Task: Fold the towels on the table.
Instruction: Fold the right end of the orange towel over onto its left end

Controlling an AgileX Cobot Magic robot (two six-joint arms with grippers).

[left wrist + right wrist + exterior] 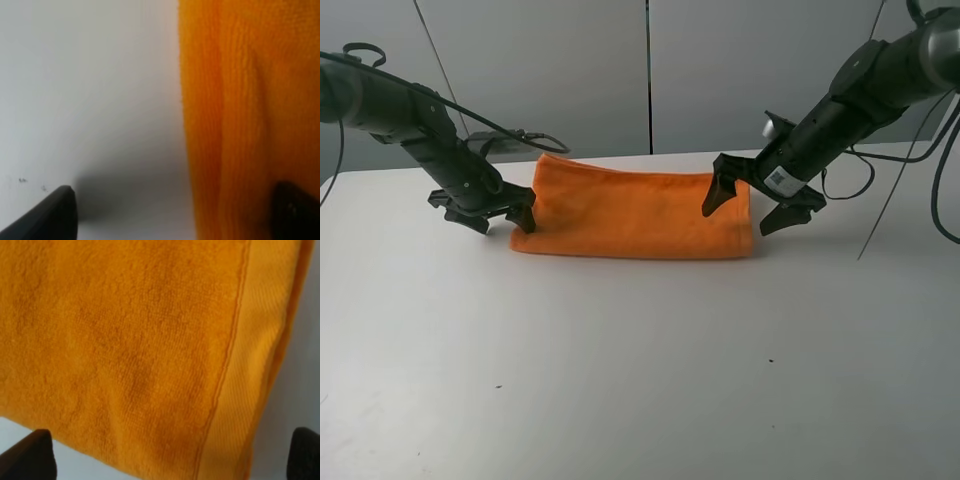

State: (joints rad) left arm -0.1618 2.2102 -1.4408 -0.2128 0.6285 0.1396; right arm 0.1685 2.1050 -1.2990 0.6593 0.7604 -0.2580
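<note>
- The orange towel (635, 215) lies toward the far side of the white table (640, 380), about midway across it. It is folded into a long strip that runs left to right.
- The strip's far edge looks rounded like a fold, and its near edge lies flat on the tabletop.
- The left gripper (502, 222) sits low at the strip's left end with its jaws spread wide and the towel's left edge between them, not gripped.
- In the left wrist view, one dark fingertip (55, 215) is over bare table (90, 75). The other is over the terry cloth (240, 100), so the left gripper (175, 215) straddles the towel's edge.
- That view is blurred up close, so it is not clear whether the tip over the cloth touches it.
- The right gripper (740, 215) is at the strip's right end, also wide open and holding nothing. From the high camera, one finger stands over the towel and the other is just beyond its right edge.
- The right wrist view shows the right gripper (167, 455) spanning the cloth (125, 340), with a fingertip (30, 455) at each lower corner of the frame.
- A smoother woven border band (260, 365) runs along the towel's end, with a sliver of table (307, 390) beyond it.
- A few dark specks (770, 361) dot the near part of the tabletop.
</note>
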